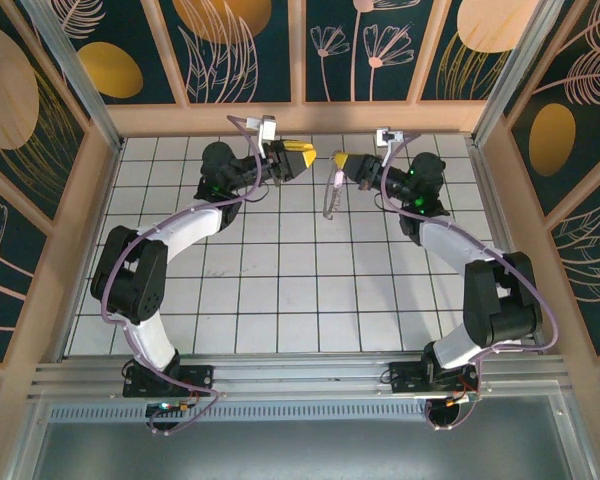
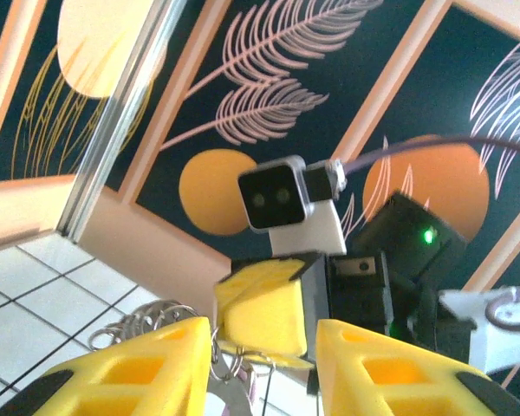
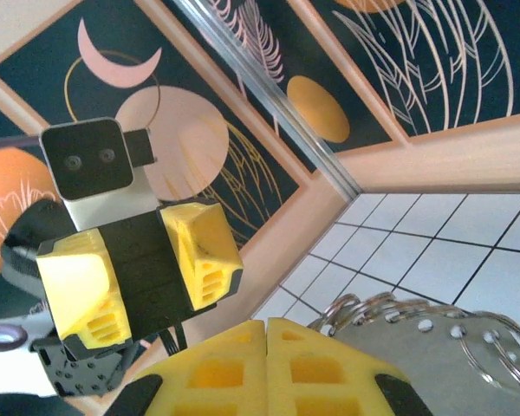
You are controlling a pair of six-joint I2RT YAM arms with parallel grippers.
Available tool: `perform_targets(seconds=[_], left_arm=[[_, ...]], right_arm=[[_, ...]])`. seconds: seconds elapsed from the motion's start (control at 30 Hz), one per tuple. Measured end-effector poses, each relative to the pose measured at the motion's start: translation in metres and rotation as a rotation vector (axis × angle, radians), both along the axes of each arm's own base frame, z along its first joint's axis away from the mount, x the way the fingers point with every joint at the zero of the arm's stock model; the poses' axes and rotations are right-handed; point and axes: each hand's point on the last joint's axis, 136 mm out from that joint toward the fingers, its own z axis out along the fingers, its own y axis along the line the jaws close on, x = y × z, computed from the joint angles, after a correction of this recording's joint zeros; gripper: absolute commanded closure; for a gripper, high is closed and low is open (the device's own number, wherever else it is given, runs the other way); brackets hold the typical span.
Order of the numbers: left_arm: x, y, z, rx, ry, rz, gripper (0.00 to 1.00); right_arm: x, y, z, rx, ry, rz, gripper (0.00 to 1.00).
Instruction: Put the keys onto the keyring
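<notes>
– Keyring [image 3: 433,334] first: how would it handle?

– Light and hard, by the look of it. It is a cluster of thin wire rings threaded through a flat grey plate with holes. All of it is metal, so it should be stiff and smooth, and likely to slip or swing if pinched on the wire. The flat plate looks the better place for a grip, and the rings need to hang free for threading. The keys [image 1: 329,195], one small pale lilac piece, dangle below it in the top view and look loose and almost weightless.

– Where is it?

– In the air above the far part of the table [image 1: 280,300], about midway along the far edge. It hangs at the tips of the right gripper [image 3: 265,334], whose fingers are pressed flat together. They seem to pinch the bunch, though the exact contact is hidden behind them.

– And the other one?

– The left gripper [image 2: 262,334] faces it from just beside, with its fingers parted to a moderate gap and nothing between them. Rings show close by one of its fingers, but whether they touch cannot be told.

– Room to move?

– Tight ahead: the wooden far rail [image 1: 300,118] is near both grippers, and the two wrists almost meet nose to nose. Bare tiles run toward the near edge and both side edges, so drawing back that way looks the safer direction.
</notes>
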Motion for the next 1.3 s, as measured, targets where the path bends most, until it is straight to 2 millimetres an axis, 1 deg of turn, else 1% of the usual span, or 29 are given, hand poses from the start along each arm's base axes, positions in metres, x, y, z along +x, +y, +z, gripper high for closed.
perform_targets(seconds=[0.1, 0.2, 0.33, 0.47, 0.57, 0.7, 1.0, 1.3], left_arm=[[0.0, -0.003, -0.009, 0.054, -0.004, -0.022, 0.63], [0.0, -0.003, -0.014, 0.09, -0.006, -0.049, 0.64], [0.003, -0.004, -0.018, 0.12, -0.016, -0.083, 0.65], [0.006, -0.007, -0.032, 0.146, 0.008, -0.122, 0.66], [0.006, -0.009, -0.044, 0.162, 0.036, -0.141, 0.66], [0.006, -0.011, -0.052, 0.169, 0.055, -0.158, 0.66], [0.01, -0.013, -0.059, 0.158, 0.08, -0.161, 0.67], [0.008, -0.015, -0.052, 0.134, 0.069, -0.17, 0.68]], right_arm=[[0.007, 0.002, -0.003, -0.045, 0.0, 0.044, 1.0], [0.011, 0.007, -0.01, -0.091, 0.01, 0.093, 1.0], [0.014, 0.012, -0.019, -0.133, 0.026, 0.146, 1.0], [0.013, 0.014, -0.025, -0.146, 0.045, 0.172, 1.0], [0.012, 0.014, -0.026, -0.144, 0.054, 0.182, 1.0], [0.012, 0.015, -0.024, -0.136, 0.05, 0.189, 1.0], [0.011, 0.016, -0.021, -0.126, 0.047, 0.193, 1.0], [0.009, 0.022, -0.022, -0.126, 0.048, 0.205, 1.0]])
